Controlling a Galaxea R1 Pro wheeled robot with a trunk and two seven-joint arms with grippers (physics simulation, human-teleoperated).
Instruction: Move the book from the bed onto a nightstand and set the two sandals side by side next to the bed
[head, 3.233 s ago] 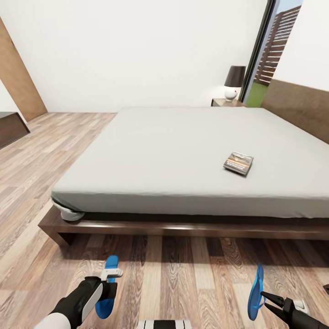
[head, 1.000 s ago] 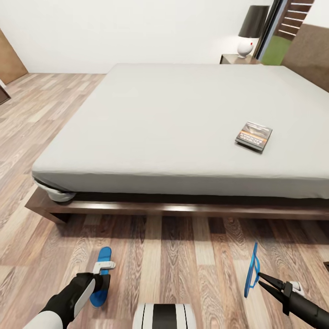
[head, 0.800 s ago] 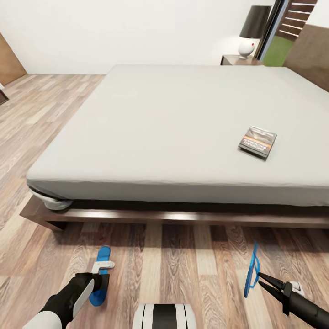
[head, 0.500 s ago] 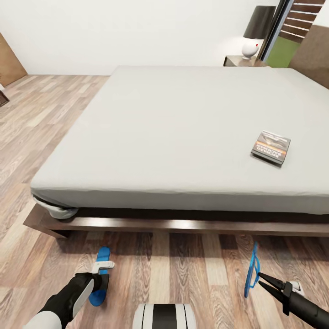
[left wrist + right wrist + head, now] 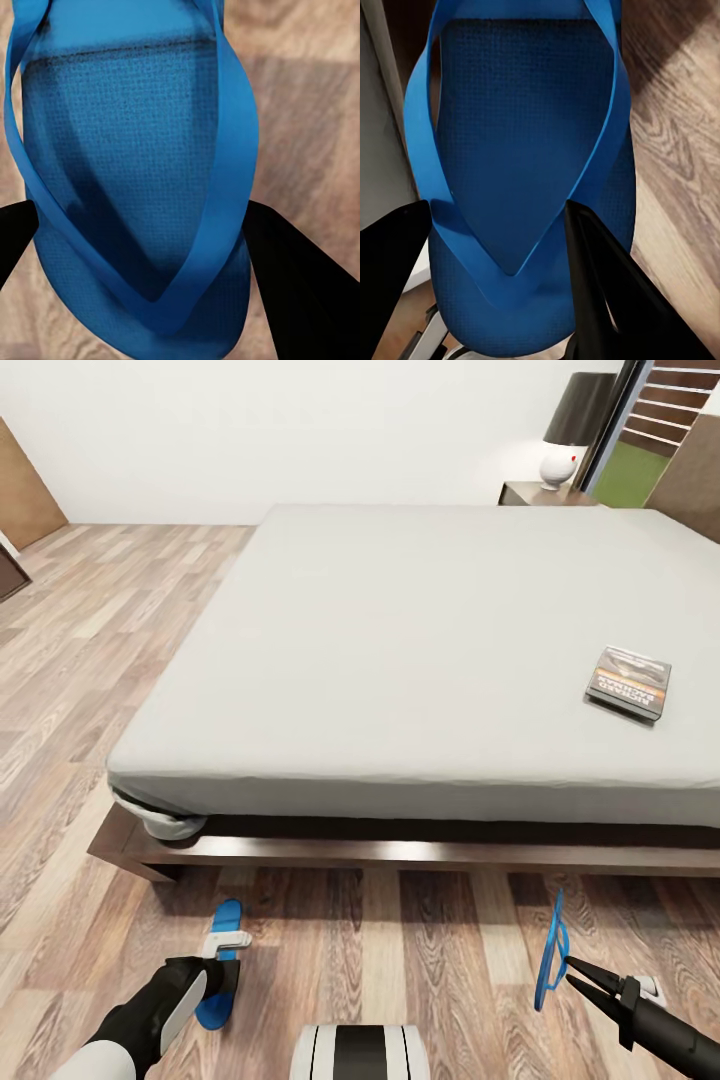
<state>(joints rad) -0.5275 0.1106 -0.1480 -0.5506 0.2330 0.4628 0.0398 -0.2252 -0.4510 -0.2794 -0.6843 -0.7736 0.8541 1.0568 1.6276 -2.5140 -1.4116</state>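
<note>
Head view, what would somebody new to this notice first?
The big grey bed spreads across the middle, with a small book lying flat near its right side. In front of it, over the wood floor, each gripper holds a bright blue sandal: the left gripper has the left sandal roughly flat, while the right gripper holds the right sandal up on edge.
</note>
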